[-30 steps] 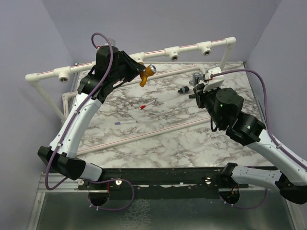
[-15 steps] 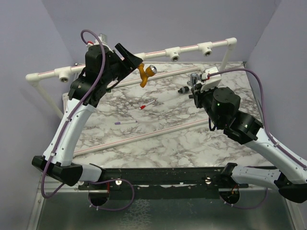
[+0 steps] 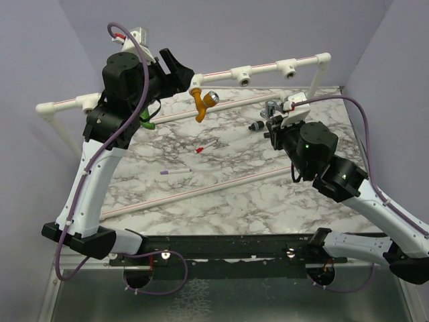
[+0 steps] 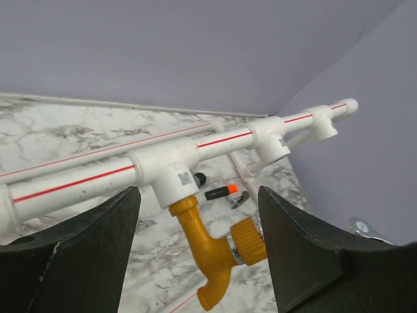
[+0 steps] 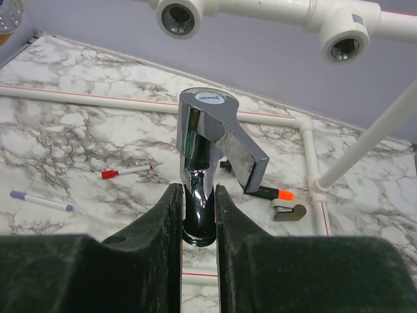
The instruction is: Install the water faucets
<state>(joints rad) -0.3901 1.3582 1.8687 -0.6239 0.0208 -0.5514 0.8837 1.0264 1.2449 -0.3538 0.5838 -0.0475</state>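
Observation:
The mustard-orange faucet (image 3: 201, 104) hangs screwed into a tee of the white pipe rail (image 3: 265, 67), spout down, with its knob to the right (image 4: 210, 251). My left gripper (image 3: 177, 71) is open, backed off up and to the left of that faucet and touching nothing; in the left wrist view its fingers (image 4: 78, 254) stand wide on either side. My right gripper (image 5: 197, 195) is shut on the stem of the grey metal faucet (image 5: 210, 130), held upright over the table (image 3: 273, 109) below two bare tee sockets (image 5: 177, 16). A bit of the green faucet (image 3: 149, 123) shows behind the left arm.
A red-tipped stick (image 3: 205, 146) and a purple-tipped stick (image 3: 175, 172) lie mid-table. A black piece with an orange tip (image 5: 268, 193) and a small grey clip (image 5: 288, 212) lie near the right post. Thin white pipes (image 3: 201, 189) cross the marble top.
My left gripper has opened, let go of the mustard-orange faucet and drawn back up and to the left. The faucet stays in its tee. The right arm has not moved.

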